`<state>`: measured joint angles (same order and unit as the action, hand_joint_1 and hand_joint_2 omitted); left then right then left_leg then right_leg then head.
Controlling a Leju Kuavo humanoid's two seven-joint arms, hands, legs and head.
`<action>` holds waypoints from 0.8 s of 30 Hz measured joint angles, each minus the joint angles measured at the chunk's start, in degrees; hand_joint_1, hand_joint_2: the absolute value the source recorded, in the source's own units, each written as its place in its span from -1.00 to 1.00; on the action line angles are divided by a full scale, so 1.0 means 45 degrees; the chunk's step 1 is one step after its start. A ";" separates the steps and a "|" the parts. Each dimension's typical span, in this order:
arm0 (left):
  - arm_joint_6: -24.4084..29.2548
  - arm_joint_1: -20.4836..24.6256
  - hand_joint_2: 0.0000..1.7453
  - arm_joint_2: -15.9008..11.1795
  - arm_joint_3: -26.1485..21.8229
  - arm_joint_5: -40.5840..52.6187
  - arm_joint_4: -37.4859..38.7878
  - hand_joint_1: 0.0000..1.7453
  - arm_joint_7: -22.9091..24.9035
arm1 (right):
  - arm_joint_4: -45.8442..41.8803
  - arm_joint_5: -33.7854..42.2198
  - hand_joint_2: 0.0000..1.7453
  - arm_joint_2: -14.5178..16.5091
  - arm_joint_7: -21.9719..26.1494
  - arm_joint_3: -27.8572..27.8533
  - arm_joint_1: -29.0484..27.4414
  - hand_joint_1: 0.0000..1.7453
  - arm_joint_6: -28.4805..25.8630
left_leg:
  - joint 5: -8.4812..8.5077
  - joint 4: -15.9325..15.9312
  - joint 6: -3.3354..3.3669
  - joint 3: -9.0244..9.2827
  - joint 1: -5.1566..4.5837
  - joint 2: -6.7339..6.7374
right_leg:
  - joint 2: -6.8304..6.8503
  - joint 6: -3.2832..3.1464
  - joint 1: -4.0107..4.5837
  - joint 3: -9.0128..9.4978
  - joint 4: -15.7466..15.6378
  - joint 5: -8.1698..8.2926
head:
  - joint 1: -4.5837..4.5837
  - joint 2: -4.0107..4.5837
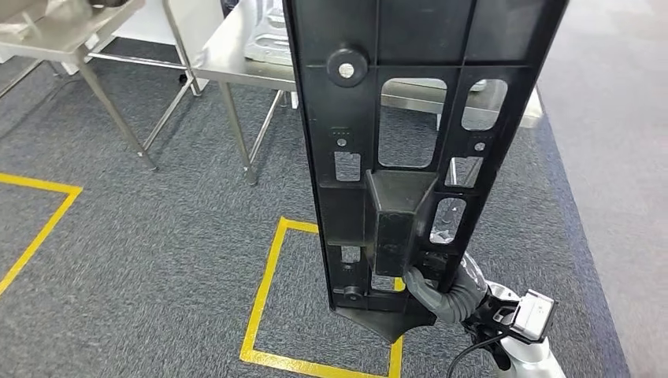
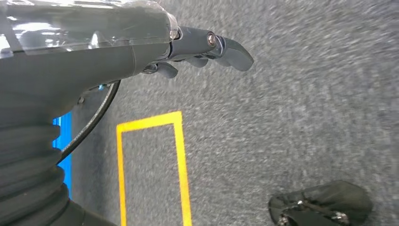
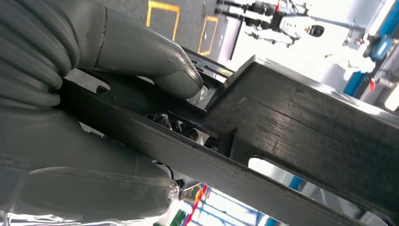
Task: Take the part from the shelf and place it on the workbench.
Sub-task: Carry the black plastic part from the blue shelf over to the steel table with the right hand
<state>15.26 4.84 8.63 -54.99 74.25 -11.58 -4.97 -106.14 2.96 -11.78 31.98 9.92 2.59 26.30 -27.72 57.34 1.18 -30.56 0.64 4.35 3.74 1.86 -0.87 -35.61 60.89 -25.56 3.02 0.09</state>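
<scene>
The grey carpet (image 1: 157, 236) is lying under everything, with a yellow tape square (image 1: 268, 299) on it. Beyond the square, a steel table (image 1: 236, 63) is standing. Above the square, the long black plastic part (image 1: 410, 142) is standing upright. The right hand (image 1: 445, 291) is grasping the part's lower end. The left hand (image 2: 197, 47) is hanging over the carpet, holding nothing, fingers loosely apart.
</scene>
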 joint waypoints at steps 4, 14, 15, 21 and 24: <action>0.0077 0.0039 1.00 -0.0004 0.0062 -0.0006 0.0000 -1.00 -0.0120 | -0.0016 0.0016 1.00 0.0000 0.0013 -0.0029 0.0019 1.00 -0.0004 | -0.0172 -0.0012 -0.0298 0.0162 -0.0088 0.0471 | -0.0010 -0.0305 0.0135 0.0293 -0.0696 0.0099 | 0.0000 -0.0001; 0.0253 -0.0001 1.00 -0.0013 0.0160 0.0067 0.0000 -1.00 -0.0402 | -0.0092 -0.0080 1.00 -0.0010 -0.0111 -0.0061 -0.0041 1.00 -0.0270 | -0.0462 0.2045 -0.0320 -0.1111 -0.0034 -0.0932 | -0.1109 -0.0653 0.0149 0.0555 -0.0752 -0.0084 | 0.0000 -0.0001; 0.0255 0.0013 1.00 -0.0027 0.0164 0.0076 0.0000 -1.00 -0.0402 | -0.0103 -0.0109 1.00 -0.0010 -0.0103 -0.0079 -0.0049 1.00 -0.0282 | -0.0120 0.1171 -0.0224 -0.0753 -0.0059 -0.0972 | -0.1151 -0.0606 0.0180 0.0610 -0.0729 -0.0141 | 0.0000 -0.0001; 0.0247 0.0050 1.00 -0.0046 0.0183 0.0131 0.0000 -1.00 -0.0396 | -0.0239 -0.0211 1.00 0.0013 -0.0038 -0.0204 -0.0154 1.00 -0.0362 | 0.0036 -0.0076 0.0206 -0.0022 -0.0090 -0.1015 | -0.1127 -0.0146 0.0140 0.0564 -0.0217 -0.0215 | 0.0000 -0.0001; 0.0234 0.0073 1.00 -0.0044 0.0186 0.0146 0.0000 -1.00 -0.0390 | -0.0306 -0.0215 1.00 0.0024 0.0005 -0.0275 -0.0186 1.00 -0.0390 | -0.0090 -0.0115 0.0291 0.0228 -0.0059 -0.1004 | -0.0970 0.0064 0.0039 -0.0614 0.1702 -0.1035 | 0.0000 -0.0001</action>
<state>16.32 5.17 8.44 -54.15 74.90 -11.58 -6.72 -107.51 1.99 -11.67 32.00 8.68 1.76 24.55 -28.13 56.82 2.49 -29.54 0.37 -0.16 -0.62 2.15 -0.69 -38.37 68.55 -30.21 3.02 0.09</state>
